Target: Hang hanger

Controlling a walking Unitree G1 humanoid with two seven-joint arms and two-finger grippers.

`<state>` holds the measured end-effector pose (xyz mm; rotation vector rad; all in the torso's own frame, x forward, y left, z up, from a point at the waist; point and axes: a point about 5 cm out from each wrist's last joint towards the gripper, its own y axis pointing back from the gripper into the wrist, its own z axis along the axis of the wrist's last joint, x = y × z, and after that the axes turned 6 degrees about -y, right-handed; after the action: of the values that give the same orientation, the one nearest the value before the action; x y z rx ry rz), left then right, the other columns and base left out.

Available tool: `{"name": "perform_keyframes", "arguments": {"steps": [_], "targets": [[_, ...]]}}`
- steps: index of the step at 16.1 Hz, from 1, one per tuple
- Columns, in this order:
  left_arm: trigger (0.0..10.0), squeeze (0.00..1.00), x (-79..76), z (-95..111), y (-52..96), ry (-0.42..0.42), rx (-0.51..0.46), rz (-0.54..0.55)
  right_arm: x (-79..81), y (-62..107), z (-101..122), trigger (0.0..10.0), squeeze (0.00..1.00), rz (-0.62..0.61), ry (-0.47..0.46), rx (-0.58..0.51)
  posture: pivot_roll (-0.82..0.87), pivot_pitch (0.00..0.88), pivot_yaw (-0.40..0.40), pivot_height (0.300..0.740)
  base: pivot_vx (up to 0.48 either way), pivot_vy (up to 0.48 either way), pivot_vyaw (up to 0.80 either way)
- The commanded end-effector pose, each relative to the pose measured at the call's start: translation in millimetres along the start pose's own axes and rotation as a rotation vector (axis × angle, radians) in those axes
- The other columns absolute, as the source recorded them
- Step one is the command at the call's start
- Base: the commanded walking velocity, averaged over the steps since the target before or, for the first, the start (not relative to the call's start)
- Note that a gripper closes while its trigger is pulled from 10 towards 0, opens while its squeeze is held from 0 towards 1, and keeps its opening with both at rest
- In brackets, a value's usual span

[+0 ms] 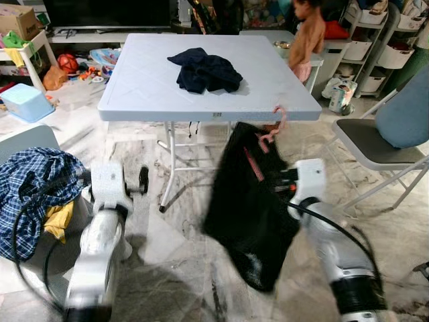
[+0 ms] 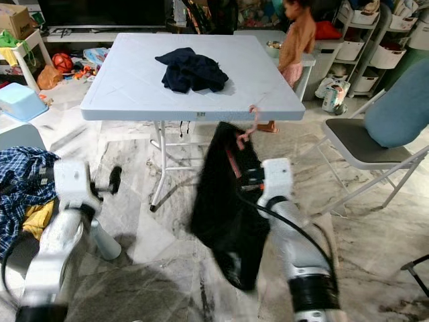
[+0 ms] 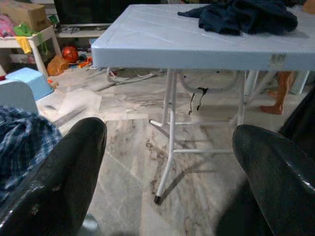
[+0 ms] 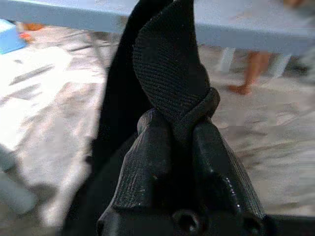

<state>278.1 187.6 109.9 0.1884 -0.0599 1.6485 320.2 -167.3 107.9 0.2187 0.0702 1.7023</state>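
Below the near edge of the white folding table (image 1: 134, 94), a black garment (image 1: 248, 215) hung on a pink hanger (image 1: 276, 124), hook reaching up just in front of the table rim. Most of the hanger hidden inside the cloth; only the hook and a reddish strip at the neckline visible. Lower hem blurred.

Right gripper (image 4: 182, 130) pressed together on a fold of the black fabric, fingers (image 4: 142, 167) closed tight around it in the right wrist view. Right arm raised forward and up from the lower right, wrist level with the garment's upper part.

Left gripper (image 3: 170, 162) spread wide, holding nothing, pads (image 3: 64, 172) well apart and pointed toward the table legs. Left arm extended forward at lower left, beside a heap of blue plaid cloth (image 1: 33, 191).

On the tabletop, a dark blue garment (image 1: 204, 70) lay crumpled near the centre. Grey chair (image 1: 375, 144) to the right, partly cut off. Beyond the table, a person (image 1: 307, 37) standing, head cut by the frame edge. Blue tub (image 1: 23, 100) at far left on the floor.
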Motion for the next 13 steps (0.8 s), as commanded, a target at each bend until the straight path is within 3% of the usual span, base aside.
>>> {"name": "perform_keyframes", "arguments": {"steps": [1,2,4,7,9,11,13], "targets": [[10.0,0.00,-1.8,2.9,4.9,-0.009,-0.029,-0.018,-6.1,4.5,23.1,10.0,0.00,-0.028,0.001,-0.145,-0.05,0.000,-0.068,0.740,0.000,0.000,0.00],[10.0,0.00,-2.8,-2.6,15.6,-0.017,-0.039,-0.022,-16.8,13.6,17.9,10.0,0.00,-0.077,0.032,-0.179,-0.05,0.000,-0.067,0.740,0.000,0.000,0.00],[10.0,0.00,-4.9,-3.4,19.8,-0.040,-0.063,-0.038,-16.4,16.7,7.9,10.0,0.00,-0.067,-0.059,-0.148,-0.04,0.000,-0.061,0.740,0.000,0.000,0.00],[10.0,0.00,-6.9,3.7,18.5,-0.070,-0.101,-0.069,-7.2,17.8,4.3,10.0,0.00,-0.067,-0.092,-0.162,-0.03,0.000,-0.052,0.740,0.000,0.000,0.00],[10.0,0.00,-9.5,7.1,16.0,-0.090,-0.111,-0.127,9.3,23.3,2.7,10.0,0.00,0.111,-0.047,-0.162,-0.03,0.000,-0.048,0.740,0.000,0.000,0.00],[10.0,0.00,-11.3,5.7,12.1,-0.115,-0.100,-0.164,22.0,31.7,4.9,10.0,0.00,0.366,0.076,-0.129,-0.04,0.000,-0.046,0.740,0.000,0.000,0.00],[10.0,0.00,-13.9,2.8,9.3,-0.118,-0.079,-0.193,15.0,35.8,11.9,10.0,0.00,0.487,0.123,-0.084,-0.05,0.000,-0.047,0.740,0.000,0.000,0.00]]}}
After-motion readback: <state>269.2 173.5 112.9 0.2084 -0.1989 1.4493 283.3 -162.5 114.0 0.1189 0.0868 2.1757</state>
